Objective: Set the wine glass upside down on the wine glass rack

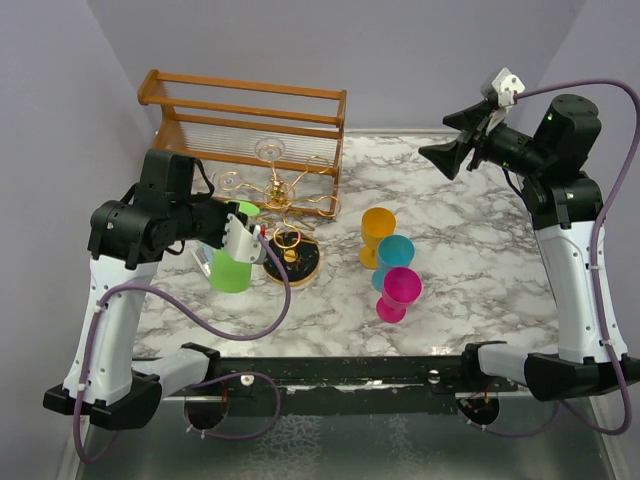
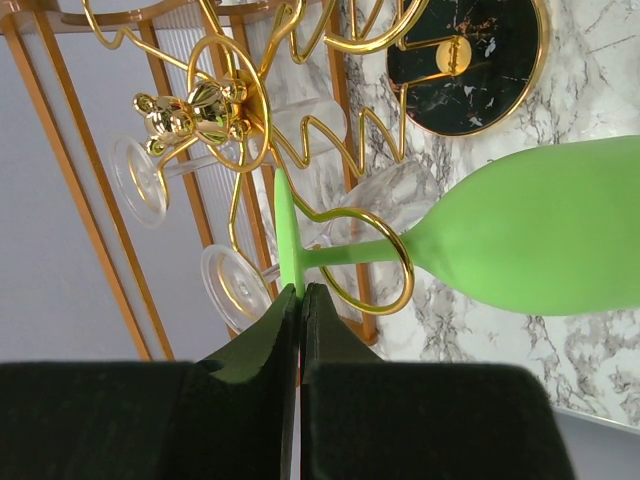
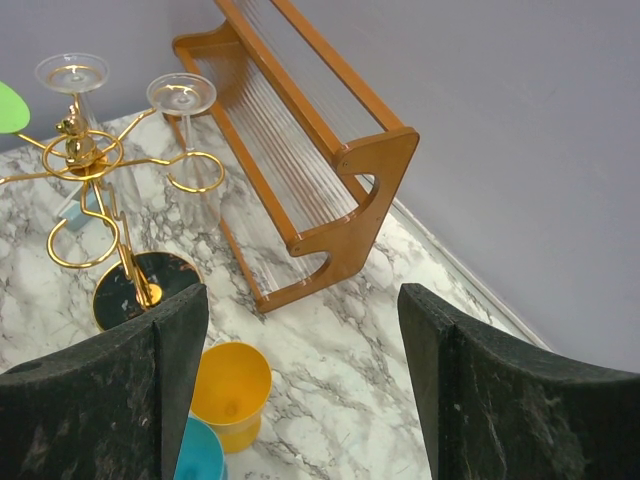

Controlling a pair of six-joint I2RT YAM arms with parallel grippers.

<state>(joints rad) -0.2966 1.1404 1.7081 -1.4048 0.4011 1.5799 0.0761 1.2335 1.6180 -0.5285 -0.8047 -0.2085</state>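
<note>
Closest to us, the left gripper (image 2: 300, 300) is pinched fully shut on the edge of the green wine glass (image 2: 540, 240) foot. We reckon that's so the bowl hangs down and the stem is free to slide into a loop. The glass is right at the wine glass rack (image 2: 215, 110), with its stem crossing one gold loop (image 2: 400, 250). We can't tell if it's actually seated.

Two clear glasses (image 2: 140, 180) on nearby arms crowd that side, and the wooden frame (image 1: 250, 110) is just behind. The right gripper (image 1: 445, 155) hangs wide open with nothing in it, well away. A yellow cup (image 1: 378, 232), blue cup (image 1: 394, 258) and pink cup (image 1: 398, 292) stand clear on the marble table (image 1: 480, 230).
</note>
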